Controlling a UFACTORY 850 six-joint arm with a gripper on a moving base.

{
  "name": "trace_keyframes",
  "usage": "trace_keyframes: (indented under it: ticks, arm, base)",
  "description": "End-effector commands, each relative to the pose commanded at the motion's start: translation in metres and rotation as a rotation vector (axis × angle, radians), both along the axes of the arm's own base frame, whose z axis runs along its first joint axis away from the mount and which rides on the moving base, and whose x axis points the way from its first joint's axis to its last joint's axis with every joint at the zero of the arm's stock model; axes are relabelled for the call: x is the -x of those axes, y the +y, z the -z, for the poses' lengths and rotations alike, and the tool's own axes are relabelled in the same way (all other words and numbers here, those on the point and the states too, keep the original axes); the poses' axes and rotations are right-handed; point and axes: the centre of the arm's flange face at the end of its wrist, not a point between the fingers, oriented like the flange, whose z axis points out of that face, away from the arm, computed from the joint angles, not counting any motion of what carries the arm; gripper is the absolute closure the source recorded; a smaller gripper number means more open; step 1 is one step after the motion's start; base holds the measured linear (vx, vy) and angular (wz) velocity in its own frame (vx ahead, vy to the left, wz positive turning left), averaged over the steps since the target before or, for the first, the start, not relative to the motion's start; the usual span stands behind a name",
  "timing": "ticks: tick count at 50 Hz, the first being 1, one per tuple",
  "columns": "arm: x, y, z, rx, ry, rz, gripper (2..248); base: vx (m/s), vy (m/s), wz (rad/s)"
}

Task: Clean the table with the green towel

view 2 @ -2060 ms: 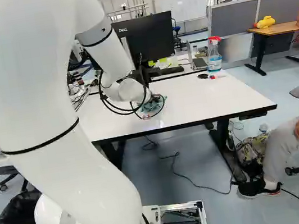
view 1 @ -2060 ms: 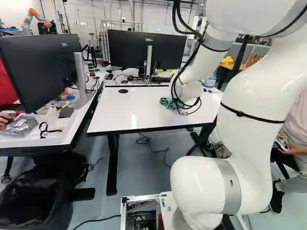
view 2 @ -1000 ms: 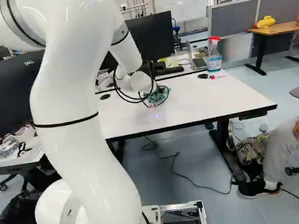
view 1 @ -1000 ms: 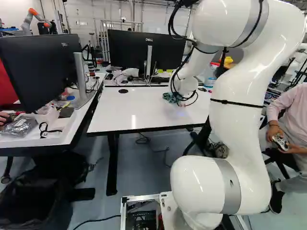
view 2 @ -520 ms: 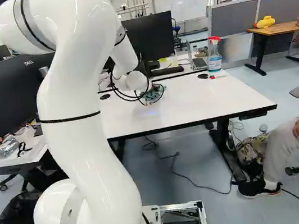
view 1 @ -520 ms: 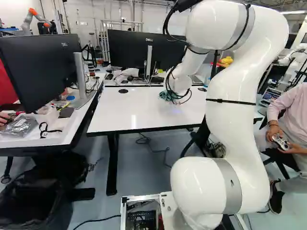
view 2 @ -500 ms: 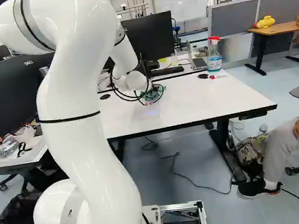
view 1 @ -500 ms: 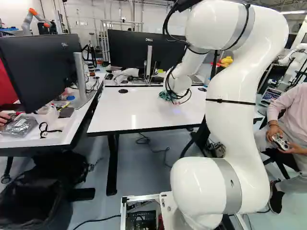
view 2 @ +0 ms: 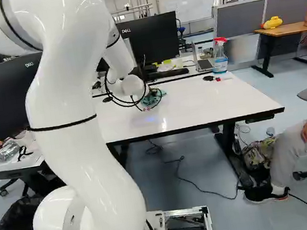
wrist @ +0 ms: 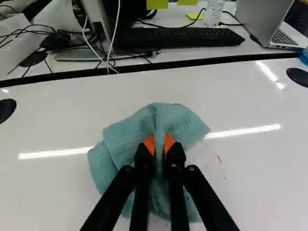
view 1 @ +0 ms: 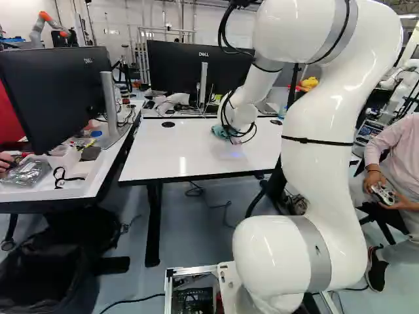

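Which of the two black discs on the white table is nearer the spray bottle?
The disc at the right of the right base view, just beside the spray bottle; the other disc lies on the opposite side of the green towel.

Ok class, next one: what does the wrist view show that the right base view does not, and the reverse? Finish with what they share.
Only the wrist view: the gripper's orange pads, pinching the green towel between them.

Only the right base view: the arm's white links, the table's dark leg and a wooden desk.

Both: the towel, the white tabletop, the keyboard and the laptop.
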Motion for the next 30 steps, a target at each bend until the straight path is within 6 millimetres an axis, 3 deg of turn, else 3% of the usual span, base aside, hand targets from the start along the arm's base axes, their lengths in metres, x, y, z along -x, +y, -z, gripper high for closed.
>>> trace_keyframes:
  ticks: [30]
  arm:
    - [0.056,0.024,-0.004,-0.002,0.029,-0.039,208]
  base:
    - [0.0,0.0,0.0]
